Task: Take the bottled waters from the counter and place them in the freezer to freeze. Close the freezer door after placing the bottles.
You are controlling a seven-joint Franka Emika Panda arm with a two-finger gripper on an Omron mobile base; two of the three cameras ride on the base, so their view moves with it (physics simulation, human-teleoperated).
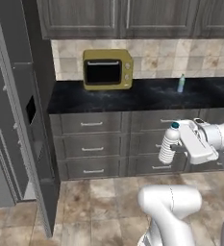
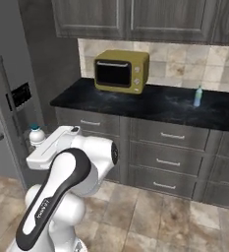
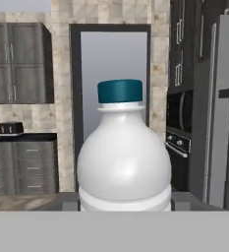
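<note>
Largest first: freezer (image 1: 10, 120), grey, door swung open, standing left of the surface (image 1: 132, 96). Next the surface, black and white-veined, running right from the freezer over grey drawers. On the surface, a yellow microwave (image 1: 107, 68) near the freezer end. Then the arm's end effector (image 1: 177, 141), out in front of the surface and below its edge, closed on the ribbed bottle (image 1: 168, 144) at the lower body, bottle upright with its blue cap up. Smallest, the green-cap bottle (image 1: 181, 83), upright at the back of the surface, well right of the microwave, not yet fetched. Judged as handling: ribbed bottle likely light to moderate if full, thin plastic walls giving a little under a squeeze, smooth shoulder likely slippery, so hold better kept on the ribbed body than on the neck. Same for the green-cap bottle: mid-body at the label, kept vertical to avoid tipping on the freezer shelf.
</note>
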